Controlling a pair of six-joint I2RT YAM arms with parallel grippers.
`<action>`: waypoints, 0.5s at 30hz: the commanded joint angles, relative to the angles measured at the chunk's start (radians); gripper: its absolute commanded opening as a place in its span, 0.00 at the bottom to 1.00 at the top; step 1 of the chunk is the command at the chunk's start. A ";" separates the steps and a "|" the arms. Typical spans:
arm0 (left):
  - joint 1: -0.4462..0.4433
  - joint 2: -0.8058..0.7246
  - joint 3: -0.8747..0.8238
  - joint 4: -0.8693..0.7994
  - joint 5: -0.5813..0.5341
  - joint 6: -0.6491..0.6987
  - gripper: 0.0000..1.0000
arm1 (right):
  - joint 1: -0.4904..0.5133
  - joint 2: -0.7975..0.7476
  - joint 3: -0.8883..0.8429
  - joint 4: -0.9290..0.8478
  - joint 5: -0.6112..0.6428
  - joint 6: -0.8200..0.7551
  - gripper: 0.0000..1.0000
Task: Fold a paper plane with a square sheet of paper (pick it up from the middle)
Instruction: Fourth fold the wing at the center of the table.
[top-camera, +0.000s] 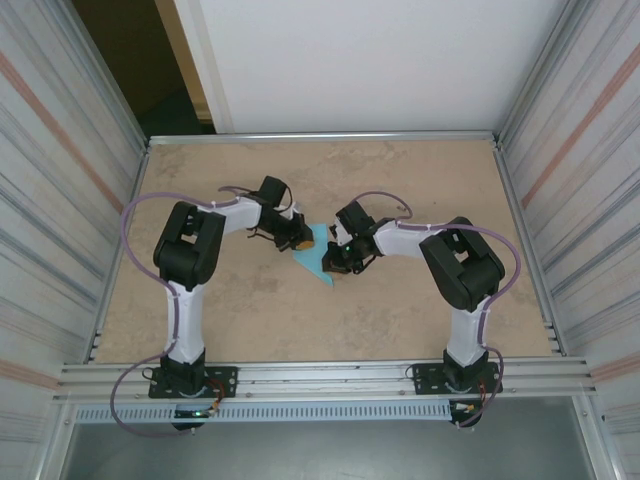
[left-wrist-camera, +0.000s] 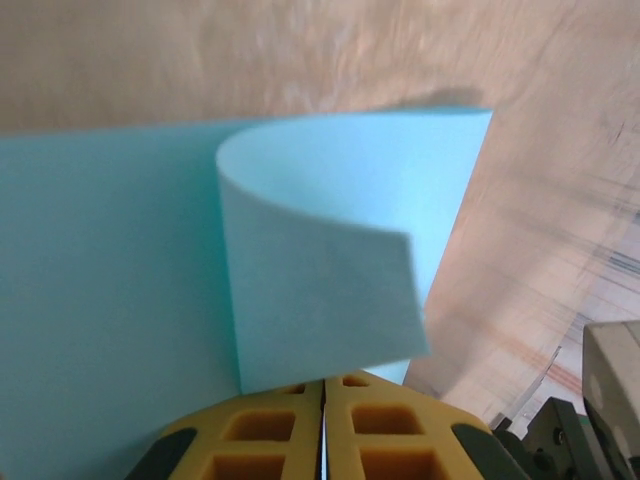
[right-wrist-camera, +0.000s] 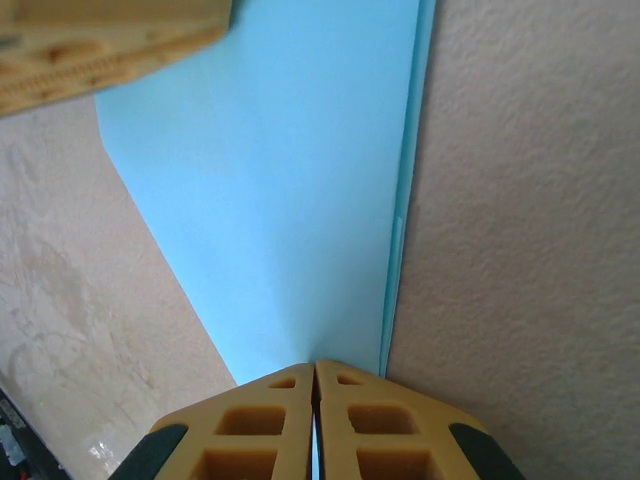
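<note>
Top external view: the light-blue sheet of paper (top-camera: 316, 255) lies near the middle of the tan table (top-camera: 400, 180), folded into a pointed shape whose tip aims near and to the right. The left gripper (top-camera: 297, 241) sits at its far-left edge and the right gripper (top-camera: 337, 262) is on its right side close to the tip. From above I cannot tell how the jaws stand.

Left wrist view: the left gripper (left-wrist-camera: 323, 385) has its yellow fingers (left-wrist-camera: 260, 430) pressed together. A flap of the sheet (left-wrist-camera: 120, 280) curls up and over toward the camera, and its lower edge ends right at the fingertips, apparently pinched there. The rest of the sheet lies flat on the table.

Right wrist view: the right gripper (right-wrist-camera: 316, 368) also has its fingers closed, pinching the narrow end of the sheet (right-wrist-camera: 280, 200). The sheet widens away from the fingertips, with a doubled edge along its right side. A blurred yellow finger of the left gripper is over its far-left corner.
</note>
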 joint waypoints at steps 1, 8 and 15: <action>0.084 0.055 0.057 0.023 -0.180 0.051 0.10 | 0.016 0.085 -0.058 -0.220 0.130 -0.028 0.10; 0.145 0.093 0.150 0.009 -0.183 0.091 0.11 | 0.020 0.089 -0.055 -0.222 0.131 -0.031 0.10; 0.152 0.019 0.162 0.031 -0.116 0.113 0.11 | 0.023 0.075 -0.046 -0.217 0.129 -0.035 0.10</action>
